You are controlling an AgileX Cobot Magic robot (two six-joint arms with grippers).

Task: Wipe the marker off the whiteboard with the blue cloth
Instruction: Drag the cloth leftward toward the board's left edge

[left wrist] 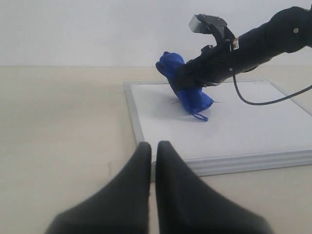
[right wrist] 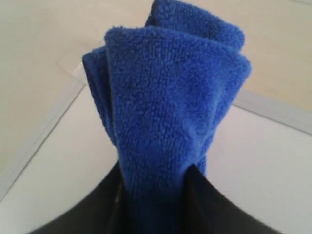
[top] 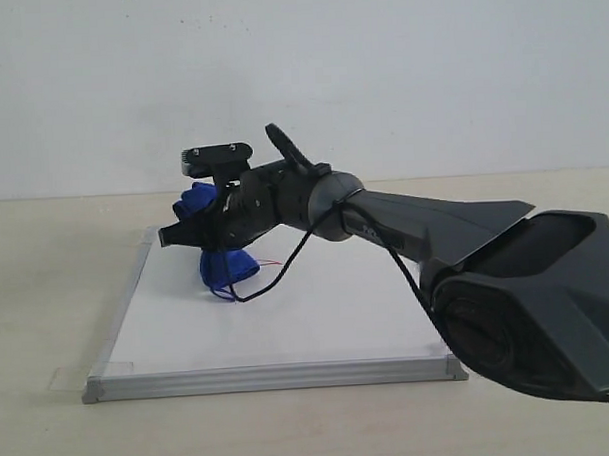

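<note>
The whiteboard (top: 318,318) lies flat on the tan table, silver-framed. My right gripper (top: 207,231) reaches across to its far left part, shut on the blue cloth (top: 226,266). The cloth's lower end, with its loop tag, hangs down to the board surface. A short trace of red marker (top: 271,263) shows just right of the cloth. In the right wrist view the blue cloth (right wrist: 170,97) bulges out between the fingers of the right gripper (right wrist: 153,180), over the whiteboard (right wrist: 263,161). My left gripper (left wrist: 153,146) is shut on nothing, by a corner of the whiteboard (left wrist: 243,131); the blue cloth (left wrist: 187,90) is beyond it.
A black cable (top: 286,264) loops down from the right arm close to the board. Clear tape (top: 75,378) holds the board's front left corner to the table. A plain white wall stands behind the table.
</note>
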